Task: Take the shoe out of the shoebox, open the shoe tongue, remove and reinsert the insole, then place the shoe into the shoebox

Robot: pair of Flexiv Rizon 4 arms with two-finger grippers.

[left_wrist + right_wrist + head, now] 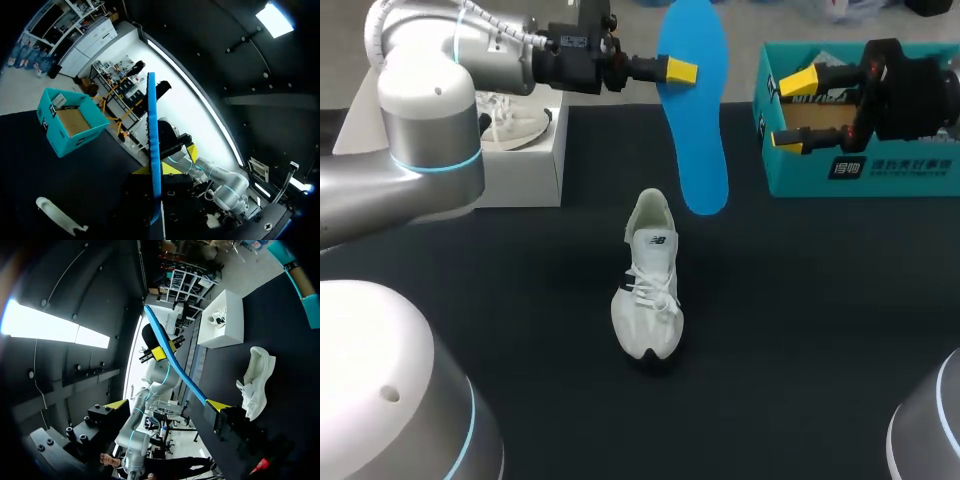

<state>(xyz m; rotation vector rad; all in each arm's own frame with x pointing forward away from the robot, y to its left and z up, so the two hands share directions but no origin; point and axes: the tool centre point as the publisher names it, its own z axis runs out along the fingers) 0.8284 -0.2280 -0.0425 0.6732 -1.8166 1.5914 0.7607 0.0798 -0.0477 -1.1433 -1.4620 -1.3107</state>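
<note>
Insole (698, 130) (blue, flat, foot-shaped) hangs pinched in left hand (680, 71) above the white shoe (648, 290); right hand (794, 110) gapes wide.

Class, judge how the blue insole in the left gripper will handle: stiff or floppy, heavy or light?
Probably flexible: the insole curves along its length in the right wrist view. Likely light: it looks very thin edge-on, and the left gripper holds it near the middle. It may buckle if pushed into the shoe.
</note>
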